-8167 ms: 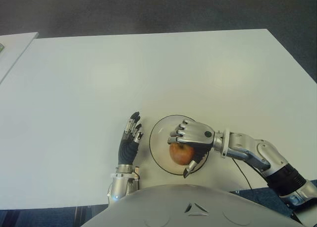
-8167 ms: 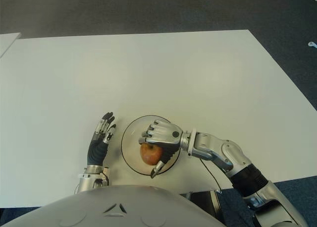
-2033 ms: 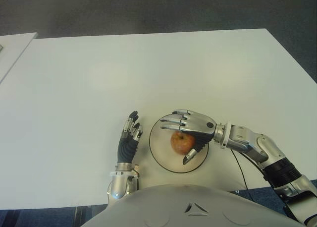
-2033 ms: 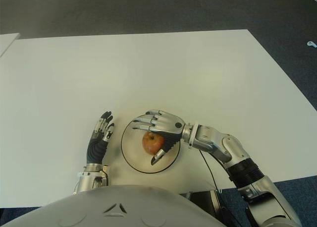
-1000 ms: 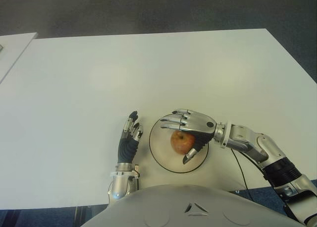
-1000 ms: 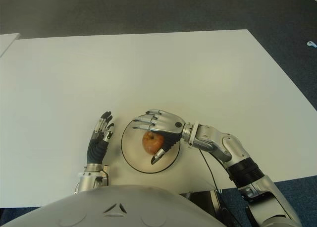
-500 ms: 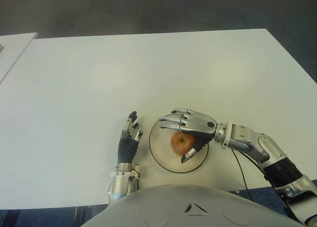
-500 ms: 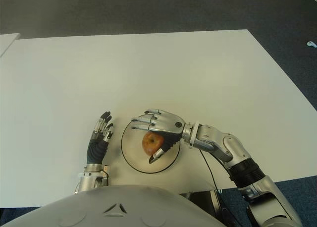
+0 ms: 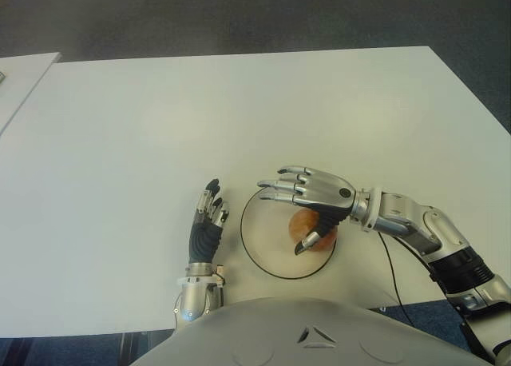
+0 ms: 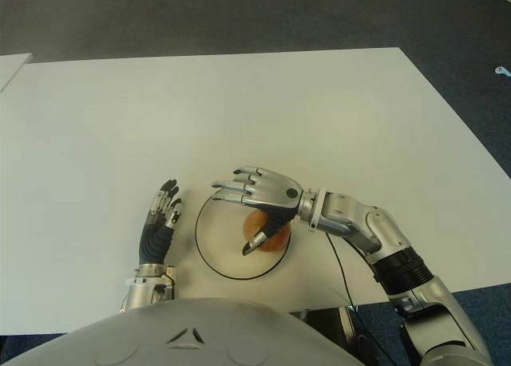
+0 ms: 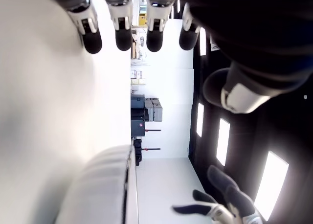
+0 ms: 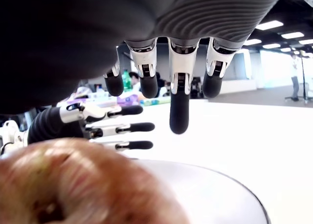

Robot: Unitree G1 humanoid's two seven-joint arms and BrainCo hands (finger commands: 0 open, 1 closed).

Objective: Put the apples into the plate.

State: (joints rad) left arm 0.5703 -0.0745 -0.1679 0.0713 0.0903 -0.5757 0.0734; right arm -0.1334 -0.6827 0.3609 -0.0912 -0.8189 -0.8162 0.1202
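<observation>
Apple (image 9: 306, 224) in the plate (image 9: 259, 250), right hand (image 9: 313, 196) open above it.

The plate sits near the desk's (image 9: 239, 118) near edge, about midway along it. The apple lies in the plate's right half, partly hidden under the right hand, which hovers over it with fingers spread and thumb pointing down, gripping nothing; the right wrist view shows the fingers (image 12: 178, 99) extended and clear of the apple (image 12: 83, 185). The left hand (image 9: 207, 226) shows just left of the plate, fingers straight and relaxed, holding nothing, pointing toward the desk's far edge.
</observation>
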